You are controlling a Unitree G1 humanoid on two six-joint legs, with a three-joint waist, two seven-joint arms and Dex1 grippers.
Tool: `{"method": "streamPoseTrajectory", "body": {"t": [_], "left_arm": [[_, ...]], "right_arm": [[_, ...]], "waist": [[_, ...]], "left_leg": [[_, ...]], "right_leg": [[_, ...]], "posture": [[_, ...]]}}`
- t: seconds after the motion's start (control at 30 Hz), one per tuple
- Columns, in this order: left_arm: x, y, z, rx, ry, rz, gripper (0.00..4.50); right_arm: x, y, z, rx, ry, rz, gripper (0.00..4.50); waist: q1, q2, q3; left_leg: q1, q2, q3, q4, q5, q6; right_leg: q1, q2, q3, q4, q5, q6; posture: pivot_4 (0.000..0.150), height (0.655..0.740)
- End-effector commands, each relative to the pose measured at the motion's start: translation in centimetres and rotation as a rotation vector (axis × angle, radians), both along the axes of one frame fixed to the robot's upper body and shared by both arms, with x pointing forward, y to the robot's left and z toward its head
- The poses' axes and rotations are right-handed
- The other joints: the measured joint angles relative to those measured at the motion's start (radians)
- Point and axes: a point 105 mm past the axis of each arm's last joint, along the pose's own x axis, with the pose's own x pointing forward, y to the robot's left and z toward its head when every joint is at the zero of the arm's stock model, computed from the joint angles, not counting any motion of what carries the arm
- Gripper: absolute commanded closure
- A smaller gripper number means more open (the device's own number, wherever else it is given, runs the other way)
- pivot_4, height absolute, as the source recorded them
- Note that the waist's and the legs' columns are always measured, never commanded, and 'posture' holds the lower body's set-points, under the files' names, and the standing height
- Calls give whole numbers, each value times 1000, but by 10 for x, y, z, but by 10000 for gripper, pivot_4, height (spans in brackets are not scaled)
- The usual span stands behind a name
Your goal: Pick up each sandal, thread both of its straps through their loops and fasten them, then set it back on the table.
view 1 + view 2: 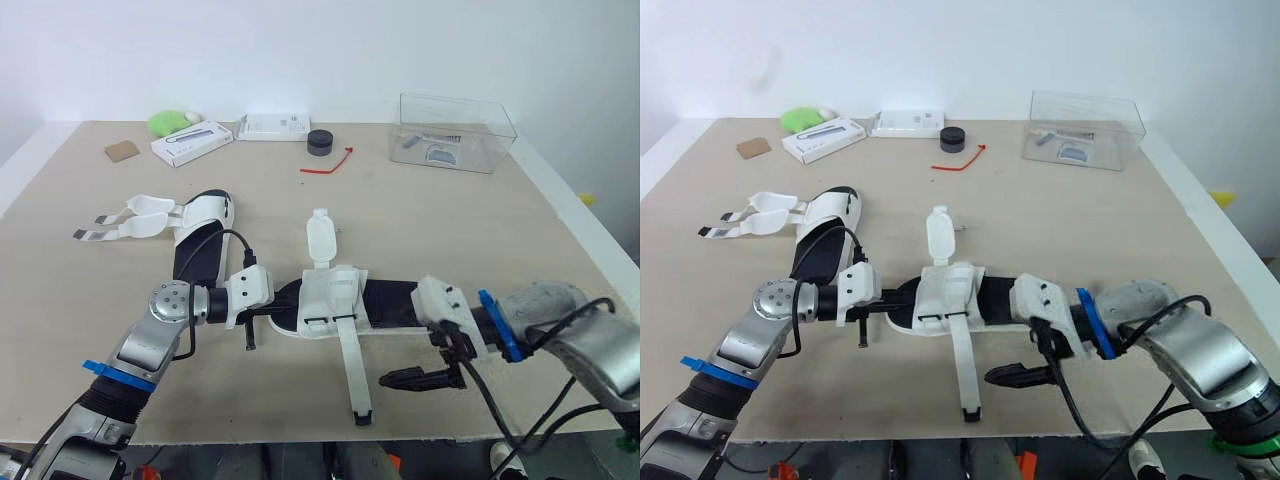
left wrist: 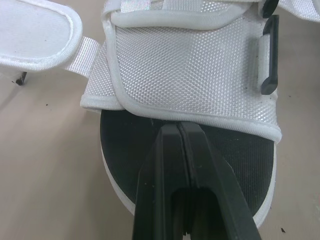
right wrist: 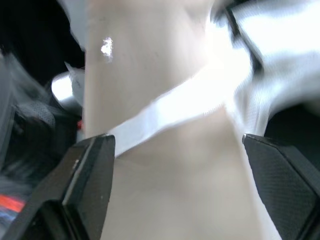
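Observation:
A white sandal with a black sole (image 1: 335, 300) lies in the middle of the table near the front. One of its strap flaps (image 1: 320, 236) points away from me, and its long strap (image 1: 352, 372) trails toward the front edge. My left gripper (image 2: 178, 129) is shut, its fingers pressed together over the sole at the sandal's left end (image 1: 252, 325). My right gripper (image 1: 428, 365) is open at the sandal's right end, the long strap (image 3: 170, 112) crossing ahead of its fingers (image 3: 90, 185). A second sandal (image 1: 200, 235) lies further left with its straps (image 1: 130, 215) undone.
At the back stand a clear plastic box (image 1: 455, 130), a black round object (image 1: 319, 142), a red cord (image 1: 330, 165), two white boxes (image 1: 192, 142), a green object (image 1: 170, 122) and a brown card (image 1: 121, 151). The table's front edge (image 1: 300, 432) lies just beyond the strap end.

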Motion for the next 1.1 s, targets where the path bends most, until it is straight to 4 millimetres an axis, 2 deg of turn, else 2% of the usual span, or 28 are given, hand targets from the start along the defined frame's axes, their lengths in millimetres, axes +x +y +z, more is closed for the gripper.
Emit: {"method": "streamPoseTrajectory", "body": {"t": [0.03,0.17,0.27,0.33,0.57,0.6,0.8,0.83,0.9,0.97,1.03,1.1], "left_arm": [[1,-1,0,6,3,-4,45000],[0,1,0,8,7,-2,45000],[0,2,-1,9,10,2,45000],[0,2,0,10,11,4,45000],[-2,5,-1,10,16,14,45000],[-2,5,-1,9,16,16,45000],[-2,6,-1,9,15,25,45000],[-2,6,-1,9,15,26,45000],[-2,7,-1,9,15,28,45000],[-2,7,-1,10,16,29,45000],[-2,6,-2,9,16,30,45000],[-2,6,-2,8,15,30,45000]], "right_arm": [[-4,-2,-10,-52,-358,288,274],[3,-6,-25,-60,-668,450,274],[5,-10,-42,-86,-791,554,274],[8,-2,-39,-41,-864,581,274],[12,23,-27,82,-944,593,274],[12,25,-26,89,-948,596,274],[7,31,-24,141,-939,612,274],[6,32,-23,145,-937,617,4140],[4,31,-22,158,-922,617,7692],[2,30,-23,161,-902,621,14961],[0,28,-26,154,-870,622,26307],[-1,27,-28,158,-835,607,31160]], "waist": [[0,0,0],[0,0,0],[0,0,0],[0,0,0],[-1,0,0],[-1,0,0],[-1,0,0],[-1,0,0],[-1,0,0],[-1,0,0],[-1,0,0],[-1,0,0]], "left_leg": [[0,0,0,0,0,0],[0,-1,2,1,0,0],[2,-1,3,1,0,0],[3,0,4,1,0,-1],[8,0,6,1,2,-2],[8,0,6,1,2,-2],[8,0,8,1,2,-2],[8,0,9,1,2,-2],[8,0,9,1,2,-2],[8,0,10,1,2,-2],[10,0,12,1,2,-2],[11,0,13,1,2,-2]], "right_leg": [[0,0,0,0,0,0],[0,-1,2,0,1,0],[0,-1,3,1,3,-3],[1,-1,4,1,3,-3],[2,0,9,5,3,-5],[2,0,9,5,6,-9],[2,0,11,6,6,-9],[2,0,11,6,6,-9],[1,0,12,6,6,-9],[1,0,12,6,6,-9],[1,0,14,7,6,-9],[1,0,15,8,6,-9]], "posture": [[1500,7400],[1500,7400],[1500,7400],[1500,7400],[1500,7400],[1500,7400],[1500,7400],[1500,7400],[1500,7400],[1500,7400],[1500,7400],[1500,7400]]}}
